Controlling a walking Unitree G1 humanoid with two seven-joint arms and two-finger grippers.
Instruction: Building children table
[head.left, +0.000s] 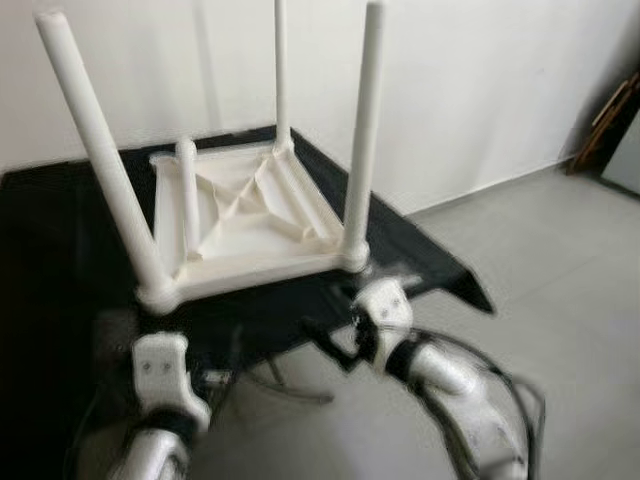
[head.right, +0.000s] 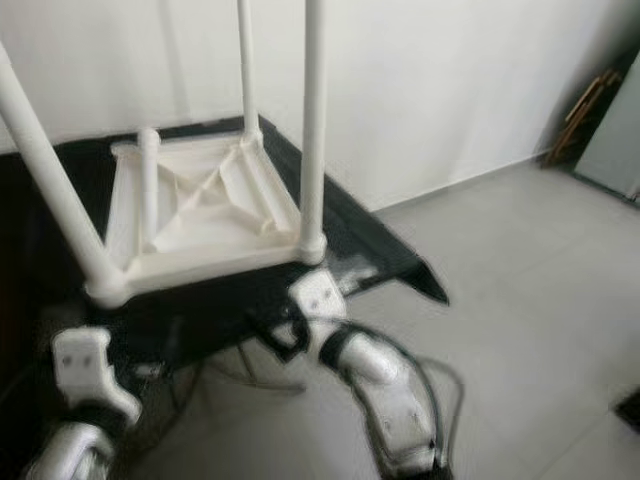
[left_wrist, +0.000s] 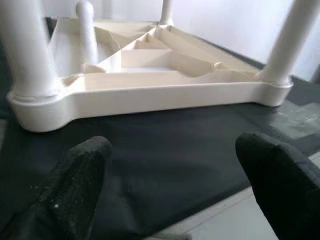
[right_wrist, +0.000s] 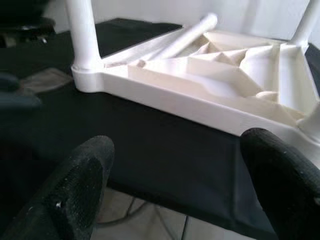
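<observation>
The white children's table (head.left: 245, 215) lay upside down on the black counter (head.left: 60, 260), underside up, three legs (head.left: 365, 120) pointing upward and the fourth lying loose across it. Assembly was judged nearly finished. Both the left hand (left_wrist: 170, 175) and right hand (right_wrist: 175, 175) were held released near its front edge; the fourth leg would need fitting, then the table turning upright.

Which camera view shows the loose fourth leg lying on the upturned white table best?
The left eye view: the loose leg shows whole, lying among the three standing ones, on the table. The right eye view shows much the same; the left wrist view catches its rounded end; the right wrist view shows it slanting.
</observation>
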